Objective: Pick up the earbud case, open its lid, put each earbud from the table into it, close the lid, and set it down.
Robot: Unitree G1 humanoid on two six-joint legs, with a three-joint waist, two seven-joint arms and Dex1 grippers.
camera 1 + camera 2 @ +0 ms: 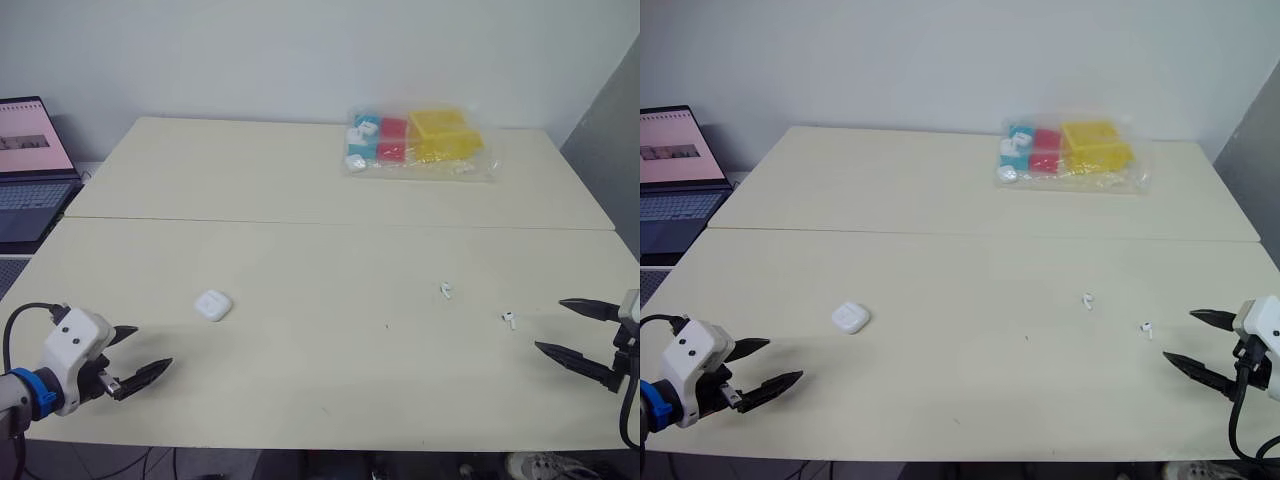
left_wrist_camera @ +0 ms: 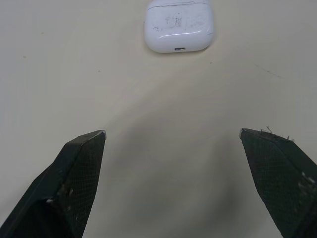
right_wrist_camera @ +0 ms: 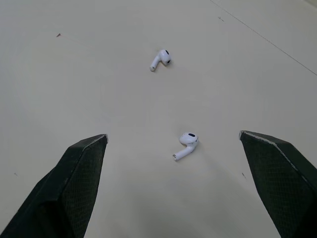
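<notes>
Two claws to count: left claw [image 1: 152, 346] by the front left corner of the table [image 1: 300, 180], right claw [image 1: 548, 325] by the front edge near the right corner. Both spread wide open, black fingers [image 2: 79, 168] far apart, pinching nothing, held low over the table top.

One earbud case [image 1: 213, 305]: small, white, rounded, lid down. Lying flat on the front half of the table, toward the left side. Not touching the left claw; sitting apart from it, out past the fingertips and a bit toward the middle of the table. From the left wrist, seen straight ahead of the gap between the two fingers.

Two little white buds, both lying loose on the front half of the table, toward the right side. Close to the right claw, just past its fingertips and not touching them: near earbud [image 1: 509, 320]. Farther on, toward the middle of the table and apart from that one: far earbud [image 1: 445, 291]. Both well apart from the earbud case.

One clear bag [image 1: 420, 140] by the back edge, right of the middle, stuffed with little yellow, red and blue boxes. One open laptop [image 1: 30, 170] just off the left edge of the table, screen lit.
</notes>
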